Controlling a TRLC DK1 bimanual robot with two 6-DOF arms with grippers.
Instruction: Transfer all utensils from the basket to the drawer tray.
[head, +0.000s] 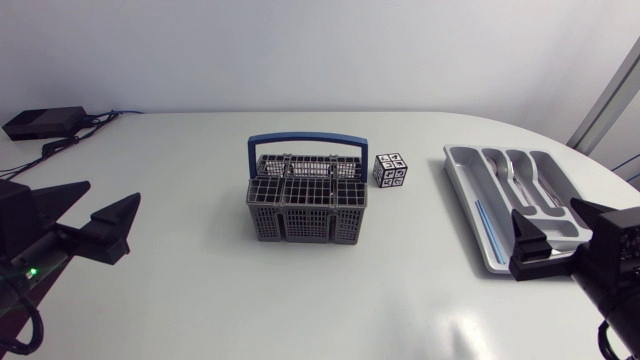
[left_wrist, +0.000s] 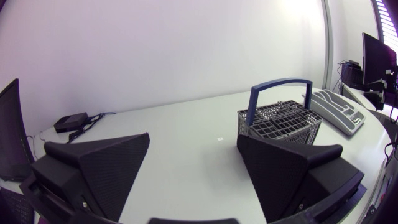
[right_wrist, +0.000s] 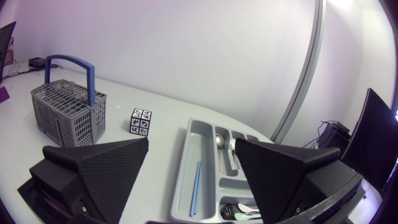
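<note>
The grey mesh basket (head: 306, 195) with a blue handle stands mid-table; no utensil sticks up out of it. At the right lies the grey drawer tray (head: 470, 195), holding silver cutlery (head: 520, 175) and a thin blue stick (head: 483, 222). My left gripper (head: 113, 191) hangs open and empty at the table's left, well short of the basket (left_wrist: 280, 121). My right gripper (head: 548, 208) is open and empty over the tray's near end. In the right wrist view the tray (right_wrist: 186, 168) lies ahead of that gripper (right_wrist: 191, 142), with the blue stick (right_wrist: 196, 186) and a spoon (right_wrist: 221, 140) in it.
A small black-and-white marker cube (head: 390, 170) sits between basket and tray. A black box (head: 40, 122) with cables lies at the far left corner. Bare white tabletop (head: 300, 300) stretches in front of the basket.
</note>
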